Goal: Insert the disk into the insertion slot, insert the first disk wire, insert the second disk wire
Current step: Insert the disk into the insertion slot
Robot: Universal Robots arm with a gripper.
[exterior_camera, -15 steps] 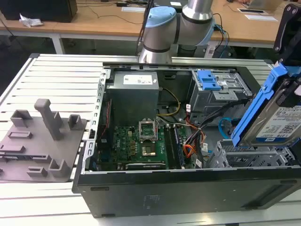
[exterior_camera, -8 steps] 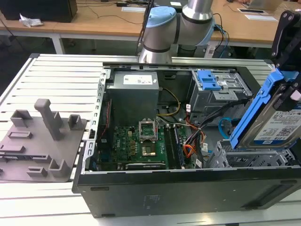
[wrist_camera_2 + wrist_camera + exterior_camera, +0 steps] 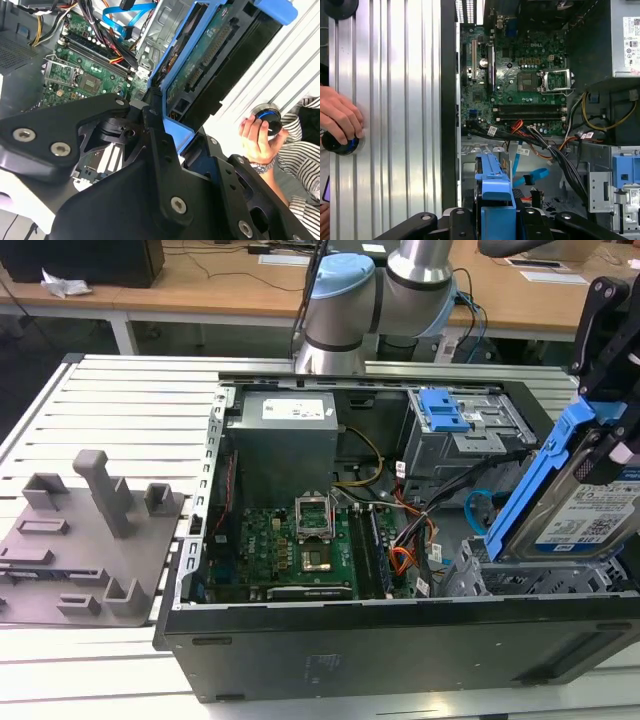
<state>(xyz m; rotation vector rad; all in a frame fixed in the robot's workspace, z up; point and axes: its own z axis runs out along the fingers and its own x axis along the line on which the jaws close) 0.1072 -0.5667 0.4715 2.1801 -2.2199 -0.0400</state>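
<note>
Disk point(image 3: 592, 512) in blue carrier point(image 3: 535, 485) held tilted, low end just above insertion slot point(image 3: 505, 578), at near corner of open PC case point(image 3: 400, 640) on exterior view's right. Tilt likely to feed lower edge into bay; not seated yet. Gripper point(image 3: 606, 435) part open on carrier's upper end, clamping disk. Person's hand point(image 3: 257, 134) rests on round knob point(image 3: 266, 115) on slatted table point(image 3: 120, 410) beside case, apart from work.

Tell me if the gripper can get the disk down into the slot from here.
Probably yes. The gripper holds the disk tilted just above the slot, and nothing seems to lie between them; the cables run beside the slot.
</note>
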